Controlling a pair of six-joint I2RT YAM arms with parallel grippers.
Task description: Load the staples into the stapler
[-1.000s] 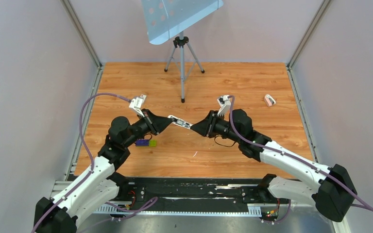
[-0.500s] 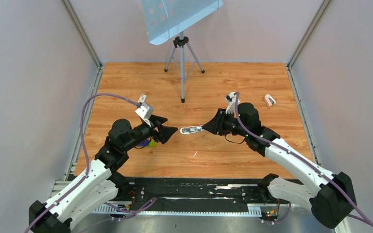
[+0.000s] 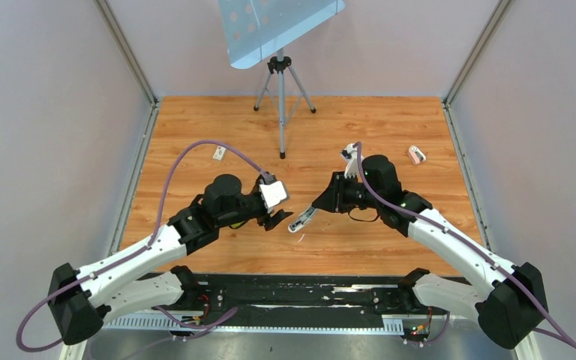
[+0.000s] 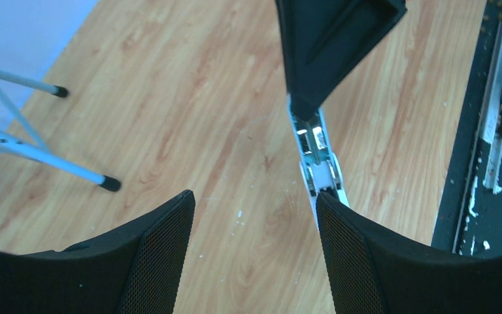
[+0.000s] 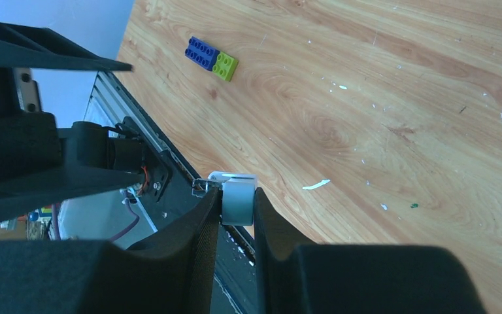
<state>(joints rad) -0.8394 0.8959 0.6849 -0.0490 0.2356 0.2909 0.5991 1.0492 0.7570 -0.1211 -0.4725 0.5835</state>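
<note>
Right claw (image 3: 309,212) was clamped on the stapler (image 3: 301,220), nose tipped down over the table (image 3: 217,127), just beside my left claw (image 3: 279,219), which hung wide open, empty. Holding-it-ready step, I reckon. Next called for my left claw to close on the stapler's free end and take it from the right.

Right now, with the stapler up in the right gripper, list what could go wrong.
1. The right gripper pinches the stapler by one end only, so it could pivot or slip down onto the table.
2. The left gripper stands open with one finger close by the stapler's free end. A small move there could knock it askew.
</note>
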